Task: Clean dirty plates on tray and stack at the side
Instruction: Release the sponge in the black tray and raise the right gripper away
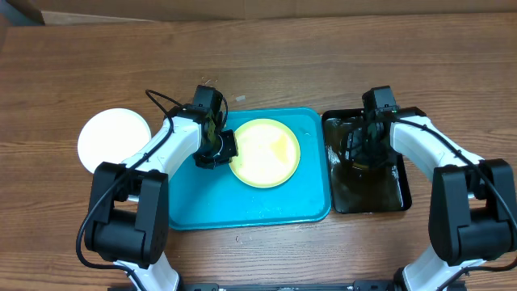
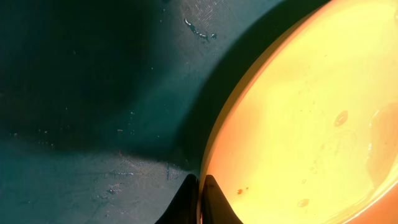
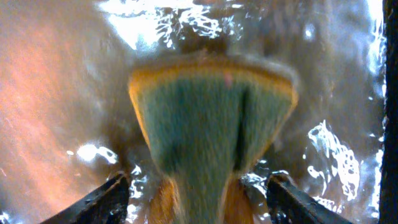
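A pale yellow plate (image 1: 265, 152) lies on the turquoise tray (image 1: 242, 206). My left gripper (image 1: 224, 152) is shut on its left rim. In the left wrist view the two fingertips (image 2: 211, 193) pinch the thin edge of the yellow plate (image 2: 298, 124), whose surface shows water drops and tiny red specks, above the wet tray (image 2: 93, 93). A white plate (image 1: 113, 139) sits on the table left of the tray. My right gripper (image 1: 365, 153) hangs over the black tray (image 1: 371, 198). It stands open around a green and yellow sponge (image 3: 211, 124), with a gap between each finger (image 3: 106, 199) and the sponge.
The black tray (image 3: 56, 93) holds shallow glinting water under the sponge. Bare wooden table (image 1: 258, 65) runs behind both trays. The white plate rests close to the left arm's elbow.
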Motion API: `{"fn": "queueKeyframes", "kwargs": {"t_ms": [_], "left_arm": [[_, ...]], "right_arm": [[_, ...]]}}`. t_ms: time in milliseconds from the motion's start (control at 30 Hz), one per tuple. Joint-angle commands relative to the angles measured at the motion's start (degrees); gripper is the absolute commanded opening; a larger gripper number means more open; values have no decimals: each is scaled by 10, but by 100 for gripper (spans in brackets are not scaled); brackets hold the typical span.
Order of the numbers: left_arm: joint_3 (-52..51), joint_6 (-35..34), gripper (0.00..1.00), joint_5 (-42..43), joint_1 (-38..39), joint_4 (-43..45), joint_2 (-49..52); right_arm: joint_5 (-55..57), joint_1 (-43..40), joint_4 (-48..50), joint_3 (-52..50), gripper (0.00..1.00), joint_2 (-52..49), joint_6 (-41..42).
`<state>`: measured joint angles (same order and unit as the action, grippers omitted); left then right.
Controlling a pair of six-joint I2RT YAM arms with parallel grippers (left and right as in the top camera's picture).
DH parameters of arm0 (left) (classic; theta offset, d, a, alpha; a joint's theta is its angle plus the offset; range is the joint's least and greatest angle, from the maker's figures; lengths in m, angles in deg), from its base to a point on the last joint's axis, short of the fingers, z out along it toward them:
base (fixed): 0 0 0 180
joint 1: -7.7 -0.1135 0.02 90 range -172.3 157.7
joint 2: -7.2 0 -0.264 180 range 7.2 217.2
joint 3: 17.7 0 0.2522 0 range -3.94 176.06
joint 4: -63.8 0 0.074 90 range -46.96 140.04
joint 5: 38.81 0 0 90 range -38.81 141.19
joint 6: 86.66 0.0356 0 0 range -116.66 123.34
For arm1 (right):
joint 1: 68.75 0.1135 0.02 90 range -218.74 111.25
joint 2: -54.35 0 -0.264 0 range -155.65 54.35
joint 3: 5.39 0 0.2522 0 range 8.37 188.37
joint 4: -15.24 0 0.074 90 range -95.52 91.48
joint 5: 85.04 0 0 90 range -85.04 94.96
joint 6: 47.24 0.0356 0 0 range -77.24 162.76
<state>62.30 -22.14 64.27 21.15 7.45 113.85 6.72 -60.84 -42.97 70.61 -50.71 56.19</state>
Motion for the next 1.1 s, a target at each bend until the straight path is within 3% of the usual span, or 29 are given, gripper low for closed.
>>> {"fn": "queueKeyframes", "kwargs": {"t_ms": [0, 67, 100, 200, 233, 267, 300, 467, 600, 633, 667, 700, 733, 800, 833, 867, 900, 1067], "left_arm": [[-2, 2, 5, -4, 1, 0, 8], [-2, 2, 5, -4, 1, 0, 8], [-2, 2, 5, -4, 1, 0, 8], [-2, 2, 5, -4, 1, 0, 8], [-2, 2, 5, -4, 1, 0, 8], [-2, 2, 5, -4, 1, 0, 8], [-2, 2, 5, -4, 1, 0, 8], [-2, 2, 7, -6, 1, 0, 8], [-2, 2, 7, -6, 1, 0, 8], [-2, 2, 7, -7, 1, 0, 8], [-2, 2, 7, -9, 1, 0, 8], [-2, 2, 7, -11, 1, 0, 8], [-2, 2, 7, -13, 1, 0, 8], [-2, 2, 7, -13, 1, 0, 8], [-2, 2, 8, -13, 1, 0, 8], [-2, 2, 8, -13, 1, 0, 8], [-2, 2, 8, -15, 1, 0, 8], [-2, 2, 9, -15, 1, 0, 8]], "right_arm": [[-25, -2, -26, -16, 70, -7, 3], [-25, -2, -35, -16, 17, -7, 3], [-25, -2, -37, -16, 4, -7, 3], [-24, -2, -39, -16, 4, -7, 1], [-23, -2, -38, -16, 27, -7, 1], [-17, -2, -35, -16, 59, -7, 0], [-7, -2, -33, -15, 69, -7, 0], [68, -2, 12, -10, 81, -7, 0], [70, -2, 60, -10, 81, -7, 1], [70, -2, 67, -10, 77, -7, 1], [67, -2, 72, -10, 61, -7, 1], [61, -2, 77, -10, 24, -7, 1], [54, -2, 81, -10, 4, -7, 1], [46, -2, 87, -10, 4, -7, 1], [46, -2, 90, -10, 17, -7, 1], [46, -2, 97, -10, 55, -7, 1], [46, -2, 103, -10, 82, -7, 1], [46, -2, 148, -10, 84, -7, 1]]}}
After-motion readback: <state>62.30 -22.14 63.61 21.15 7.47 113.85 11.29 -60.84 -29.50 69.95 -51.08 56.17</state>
